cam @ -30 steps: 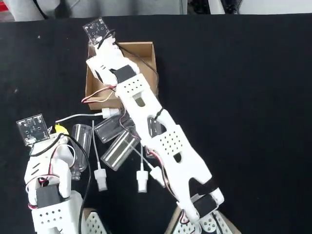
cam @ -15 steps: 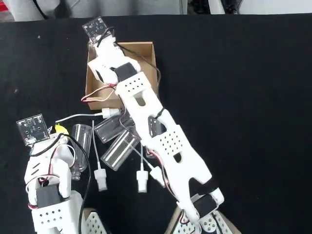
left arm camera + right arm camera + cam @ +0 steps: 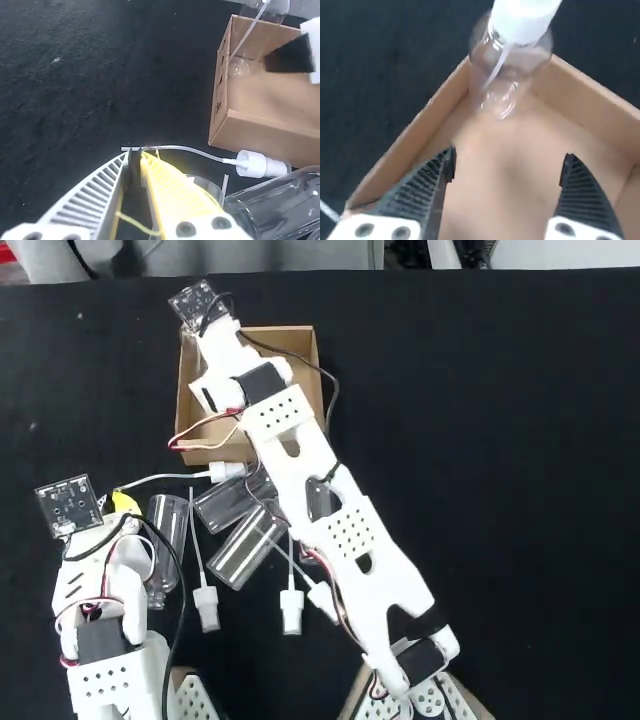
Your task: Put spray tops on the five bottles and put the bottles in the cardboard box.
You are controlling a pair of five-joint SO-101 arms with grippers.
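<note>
The cardboard box [image 3: 305, 350] sits at the back left of the black table. My right gripper [image 3: 509, 156] hangs open above its inside, nothing between the fingers. A clear bottle with a white spray top [image 3: 505, 65] stands in a far corner of the box [image 3: 580, 100], and also appears as the capped bottle [image 3: 239, 64] in the left wrist view. My left gripper [image 3: 133, 159] is shut and low by the table's near left, its tips at the tube end of a loose spray top [image 3: 257, 163]. Three uncapped bottles [image 3: 245, 545] lie between the arms.
Loose spray tops [image 3: 207, 605] with long tubes lie near the front, one more spray top [image 3: 228, 472] just in front of the box. The right arm [image 3: 340, 530] stretches diagonally over the lying bottles. Bare black table lies to the right.
The right arm's wrist has turned and shifted slightly over the box. The left arm has kept still.
</note>
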